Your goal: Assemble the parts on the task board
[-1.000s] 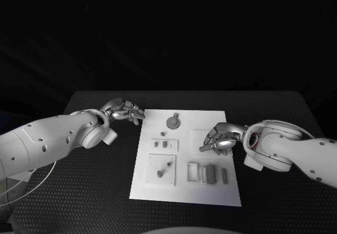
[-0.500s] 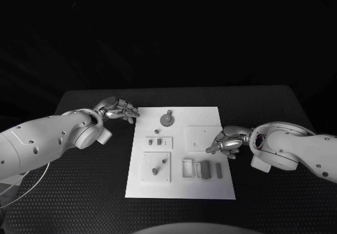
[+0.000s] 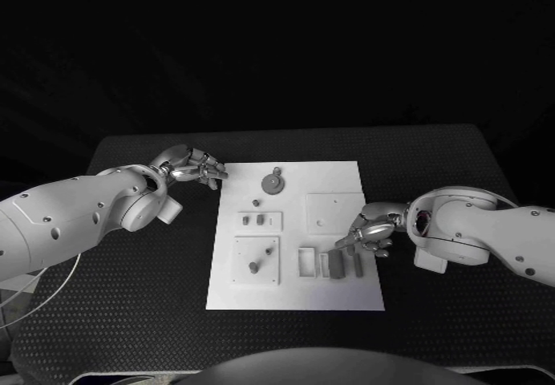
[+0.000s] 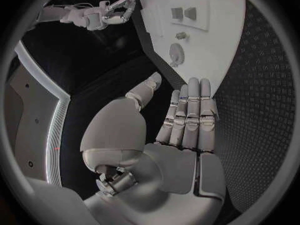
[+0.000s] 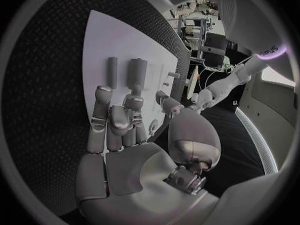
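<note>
Right hand (image 3: 368, 235) low over the board's (image 3: 335, 176) right edge, fingers apart and part-curled, gripping nothing. Just beyond the fingertips, toward the board's near edge: a row of upright-lying bars (image 3: 337, 265), long axes running near-to-far across the board, parallel to each other. Closest of them touching or nearly touching the fingers; hard to say which from above. Nearer arm for these bars by a wide margin, so probably the next pick belongs here, with the grasp across the bar's short width.

Left hand (image 3: 191, 170) off the board's far left corner, over bare bench (image 3: 139, 281), fingers straight and side by side, empty, well apart from every part. Nearest thing to it: the round disc (image 3: 273, 182) at the board's far end.

Right wrist view: two bars (image 5: 128, 71) straight ahead of the fingertips, no clear gap showing between fingers and bars. Left wrist view: disc (image 4: 177, 51) ahead of the flat fingers, plus the right hand (image 4: 106, 14) far across the board.
</note>
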You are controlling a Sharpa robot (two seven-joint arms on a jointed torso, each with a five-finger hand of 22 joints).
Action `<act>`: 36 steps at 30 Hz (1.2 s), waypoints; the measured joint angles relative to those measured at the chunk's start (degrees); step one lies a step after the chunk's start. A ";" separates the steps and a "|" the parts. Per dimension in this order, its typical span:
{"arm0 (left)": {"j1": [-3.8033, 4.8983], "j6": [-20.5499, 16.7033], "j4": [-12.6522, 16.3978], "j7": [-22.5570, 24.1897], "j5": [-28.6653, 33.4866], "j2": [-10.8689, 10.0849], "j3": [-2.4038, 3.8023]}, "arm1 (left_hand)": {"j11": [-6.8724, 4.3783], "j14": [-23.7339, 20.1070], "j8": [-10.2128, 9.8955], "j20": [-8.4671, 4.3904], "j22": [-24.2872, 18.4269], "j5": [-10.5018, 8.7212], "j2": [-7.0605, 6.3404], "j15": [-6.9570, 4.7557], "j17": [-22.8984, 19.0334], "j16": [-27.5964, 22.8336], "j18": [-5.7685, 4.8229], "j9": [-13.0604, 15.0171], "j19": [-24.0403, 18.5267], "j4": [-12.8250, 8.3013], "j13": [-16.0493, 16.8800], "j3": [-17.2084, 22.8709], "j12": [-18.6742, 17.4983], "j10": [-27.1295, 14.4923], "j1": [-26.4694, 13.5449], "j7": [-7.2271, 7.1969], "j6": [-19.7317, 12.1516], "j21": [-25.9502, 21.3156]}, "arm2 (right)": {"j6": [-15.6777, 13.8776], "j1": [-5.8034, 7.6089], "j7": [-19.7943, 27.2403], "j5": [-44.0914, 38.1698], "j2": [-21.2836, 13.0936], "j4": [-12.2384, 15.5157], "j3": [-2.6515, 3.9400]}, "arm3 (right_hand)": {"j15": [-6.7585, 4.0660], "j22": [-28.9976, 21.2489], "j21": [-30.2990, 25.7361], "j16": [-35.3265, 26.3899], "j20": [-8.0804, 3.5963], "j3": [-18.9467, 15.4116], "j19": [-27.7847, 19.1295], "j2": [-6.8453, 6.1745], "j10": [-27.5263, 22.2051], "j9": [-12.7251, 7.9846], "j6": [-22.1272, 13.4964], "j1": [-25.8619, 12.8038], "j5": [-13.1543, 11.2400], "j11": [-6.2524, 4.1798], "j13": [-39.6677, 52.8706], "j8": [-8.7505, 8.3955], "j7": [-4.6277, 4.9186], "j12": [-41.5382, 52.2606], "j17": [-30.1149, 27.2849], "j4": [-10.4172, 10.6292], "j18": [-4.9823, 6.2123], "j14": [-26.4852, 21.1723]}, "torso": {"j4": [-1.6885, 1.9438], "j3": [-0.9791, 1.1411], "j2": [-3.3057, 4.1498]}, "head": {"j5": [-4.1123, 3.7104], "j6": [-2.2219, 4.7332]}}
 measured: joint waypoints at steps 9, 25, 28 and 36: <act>-0.01 0.01 0.07 0.00 0.00 -0.07 -0.02 | 0.00 0.00 0.00 0.00 0.00 0.00 0.00 0.00 0.10 -0.23 0.00 0.00 0.00 0.16 0.00 0.16 0.00 0.00 0.00 0.00 0.00 0.00 | 2.53 0.00 -1.77 -3.47 0.90 1.12 -0.40 | -0.21 0.00 0.39 0.44 -0.41 0.67 -0.03 -1.43 0.42 -0.28 1.29 -2.43 0.00 -0.40 -0.38 -1.23 -0.41 0.23 1.83 0.99 0.30 0.61 | 0.04 -0.12 0.05 | -0.02 -0.37; -0.01 0.01 0.18 -0.02 0.01 -0.23 -0.03 | -0.01 0.00 0.00 0.00 0.00 0.00 0.19 0.00 0.22 -0.23 0.00 0.00 0.00 0.31 -0.05 0.01 0.00 0.01 -0.18 0.00 0.00 0.00 | 4.77 -0.02 -4.63 -13.82 3.26 0.59 -1.73 | 0.26 -0.01 0.62 -0.51 -0.50 3.96 -0.56 -5.19 0.31 -1.66 0.53 -2.68 0.01 0.14 -1.29 -5.10 0.58 0.22 0.34 4.28 -0.14 -0.09 | 0.01 -0.21 0.03 | 0.06 0.03; -0.01 0.01 0.20 -0.03 0.01 -0.25 -0.03 | -0.01 0.00 0.00 0.00 -0.05 0.00 0.23 0.00 0.23 -0.23 0.00 0.00 0.00 0.31 -0.05 0.01 0.00 0.01 -0.23 0.00 0.00 0.00 | 4.76 -0.20 -4.67 -14.15 3.70 0.18 -1.87 | 0.31 -0.01 0.62 -0.51 -0.50 4.11 -0.56 -5.20 0.31 -1.94 0.32 -2.68 0.01 0.15 -1.33 -5.45 0.79 0.22 0.34 4.43 -0.18 -0.15 | 0.01 -0.18 0.03 | 0.05 0.14; -0.01 0.01 0.22 -0.07 0.01 -0.43 -0.03 | -0.01 0.00 0.00 0.00 -0.04 0.00 0.23 0.00 0.33 -0.45 0.00 0.00 0.00 0.46 -0.10 0.16 0.00 0.01 -0.22 0.00 0.00 0.00 | 4.41 -0.75 -4.65 -14.25 4.50 -0.25 -1.94 | 0.41 -0.01 0.62 -0.72 -0.30 4.11 -0.76 -5.19 0.22 -2.21 0.15 -2.68 0.01 0.46 -1.46 -5.78 0.96 0.22 0.44 4.43 -0.48 -0.24 | 0.02 -0.12 0.05 | 0.29 0.30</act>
